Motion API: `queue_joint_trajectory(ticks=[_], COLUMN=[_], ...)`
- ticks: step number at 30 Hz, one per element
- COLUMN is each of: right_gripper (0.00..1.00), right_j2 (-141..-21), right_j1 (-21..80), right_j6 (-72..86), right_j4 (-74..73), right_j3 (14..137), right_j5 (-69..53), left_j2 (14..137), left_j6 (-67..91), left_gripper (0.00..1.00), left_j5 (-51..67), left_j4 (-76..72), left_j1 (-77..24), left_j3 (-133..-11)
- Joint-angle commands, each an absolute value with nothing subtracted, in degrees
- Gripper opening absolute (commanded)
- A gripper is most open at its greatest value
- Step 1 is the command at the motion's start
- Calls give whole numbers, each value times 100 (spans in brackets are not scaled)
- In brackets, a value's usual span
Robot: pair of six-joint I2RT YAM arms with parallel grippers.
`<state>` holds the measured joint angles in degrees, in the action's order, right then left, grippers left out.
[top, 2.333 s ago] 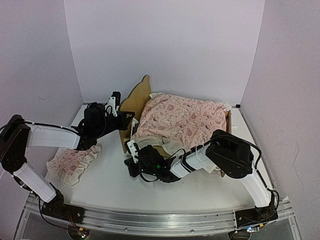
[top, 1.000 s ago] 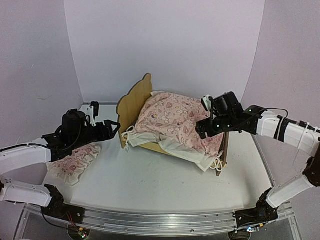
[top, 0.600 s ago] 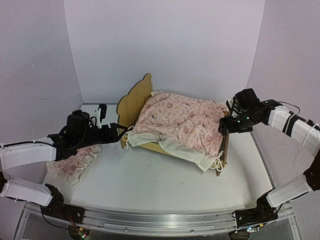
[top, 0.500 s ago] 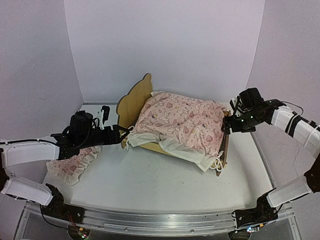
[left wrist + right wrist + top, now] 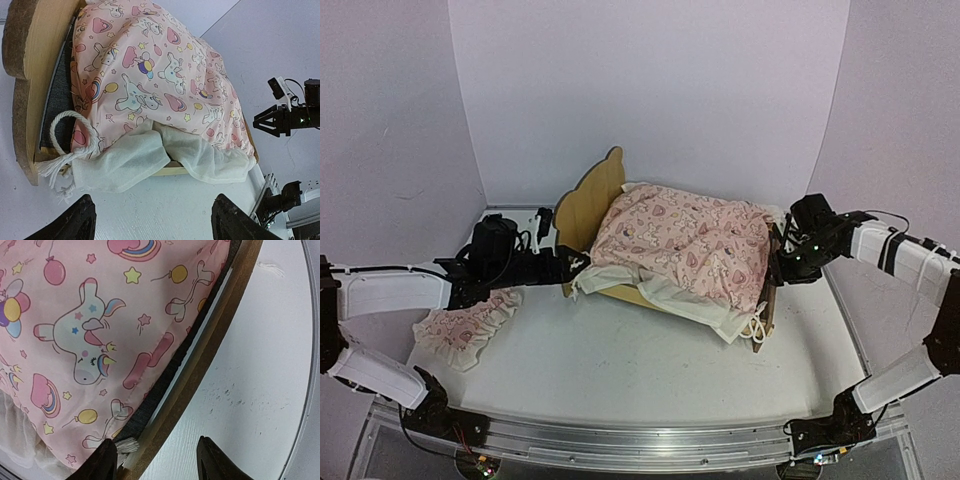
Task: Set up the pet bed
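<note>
Pet bed (image 5: 620,292) sits in the middle of the worktop (image 5: 620,370), under a pink blanket (image 5: 685,240). Only my top view shows the pillow (image 5: 465,325), far left. My left fingers (image 5: 82,220) are wide apart and hold nothing, near the headboard (image 5: 588,200). That wrist view shows a white rope loop (image 5: 91,137) there. My right fingers (image 5: 210,460) stand apart, one on each side of the footboard (image 5: 197,365), with a gap.

Top external: high behind the arm bases (image 5: 430,405), looking down across the bench (image 5: 620,370), whole pet bed (image 5: 582,205) in frame. Left wrist: mid-range off the headboard (image 5: 27,75) corner, facing along the bed toward its foot. Right wrist: tight on the footboard (image 5: 200,365), looking down. All three share the blanket (image 5: 680,240).
</note>
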<state>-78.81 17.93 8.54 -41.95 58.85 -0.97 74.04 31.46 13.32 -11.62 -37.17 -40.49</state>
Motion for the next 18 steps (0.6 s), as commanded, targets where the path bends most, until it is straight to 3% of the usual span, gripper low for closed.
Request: queue_joint_trajectory(ticks=[1, 7, 14, 18], right_gripper=[56, 57, 57, 57], right_j2=[-7778, -7579, -7453, -7356], right_j1=[1790, 1789, 1790, 1789], right_j6=[808, 666, 571, 548], right_j4=[-3977, -3952, -3920, -3920], right_j3=[5797, 5862, 5811, 5776], right_j5=[-167, -312, -428, -465], left_j2=[7229, 7698, 8415, 8729], left_j6=[3023, 2557, 2469, 2457], left_gripper=[79, 65, 70, 57], left_j5=[827, 228, -321, -489], left_j4=[-1406, -935, -635, -616], left_j1=[-3701, -3682, -3657, -3613], left_j3=[-4150, -4398, -4826, -5069])
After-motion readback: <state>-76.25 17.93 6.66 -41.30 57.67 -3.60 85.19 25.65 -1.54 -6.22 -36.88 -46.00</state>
